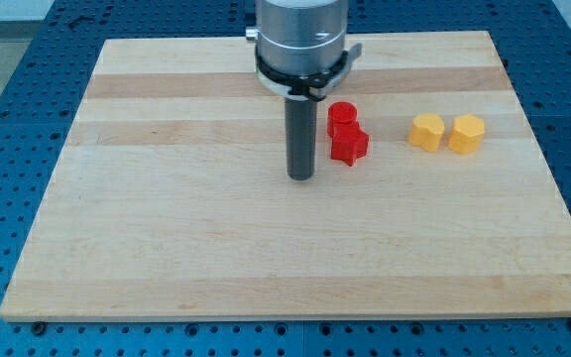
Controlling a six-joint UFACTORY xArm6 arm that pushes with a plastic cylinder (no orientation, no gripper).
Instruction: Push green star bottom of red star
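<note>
Oddly, no green star shows; my tip (300,177), a bare rod with no pincer, stands beside the red star (348,145) near the board's (167,248) middle, task unstarted.

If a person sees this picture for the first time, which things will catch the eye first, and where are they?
First comes the dark rod hanging from the view's top centre; my tip rests on the wooden board, just left of the red star. A red cylinder sits touching the red star on its upper side. Farther to the view's right, two yellow blocks stand side by side. No green star shows.
</note>
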